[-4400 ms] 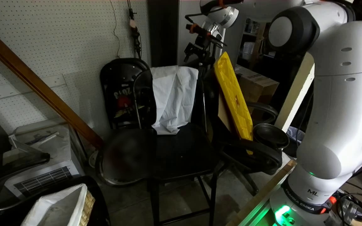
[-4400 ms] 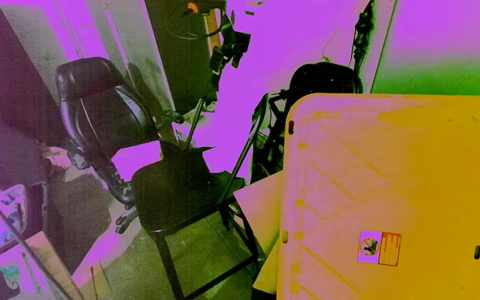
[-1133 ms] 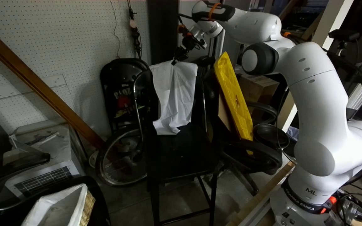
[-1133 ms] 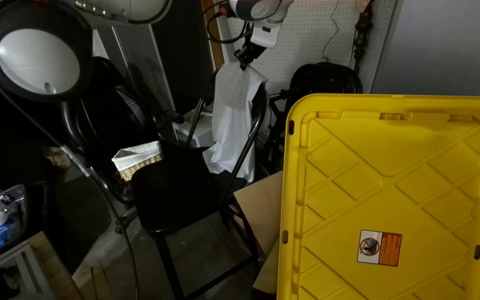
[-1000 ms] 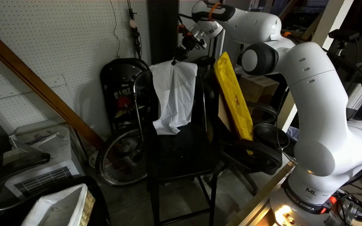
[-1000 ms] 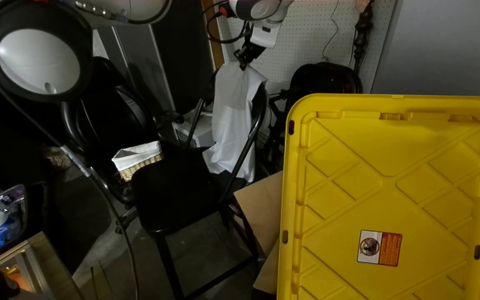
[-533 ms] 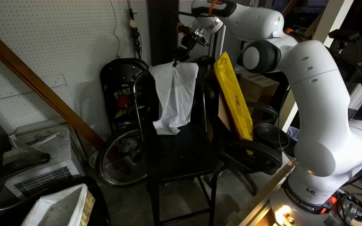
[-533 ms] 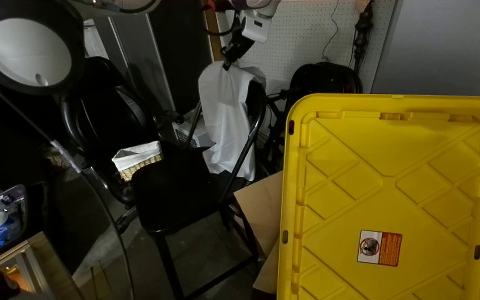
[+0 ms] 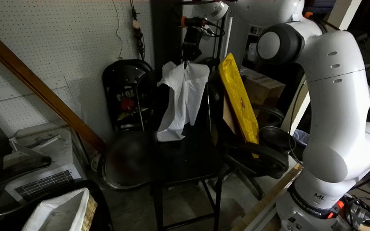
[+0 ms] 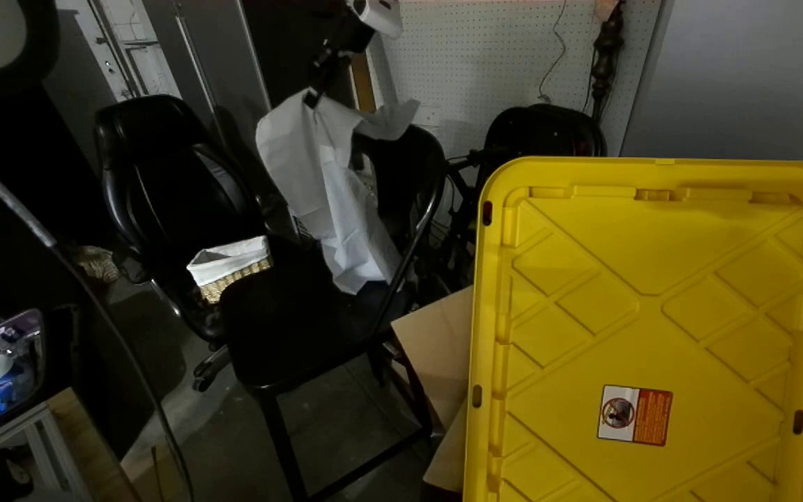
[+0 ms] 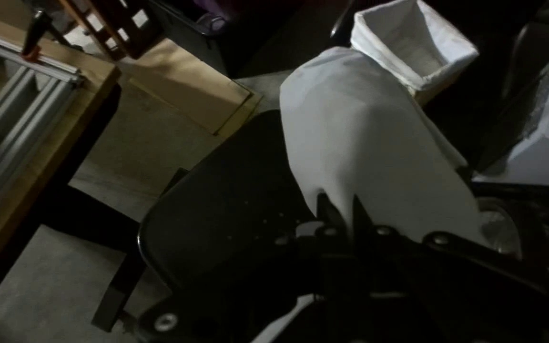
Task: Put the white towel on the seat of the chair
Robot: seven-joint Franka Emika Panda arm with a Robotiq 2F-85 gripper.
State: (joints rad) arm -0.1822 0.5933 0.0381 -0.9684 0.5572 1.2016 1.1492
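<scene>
**White towel, soft wrinkled cloth, hanging from a black two-fingered gripper**

Grip: jaws drawn close together; in the wrist view the gripper is pinching the towel's upper part.

Position: the cloth is hanging in front of the tall narrow back of a black chair; one flap is extending over the top, and the lower end is dangling at the rear of the flat square seat, contact unclear.

Surroundings: a ribbed yellow plastic panel is standing near the chair; in an exterior view, a white-lined wicker basket is sitting beyond the seat.
</scene>
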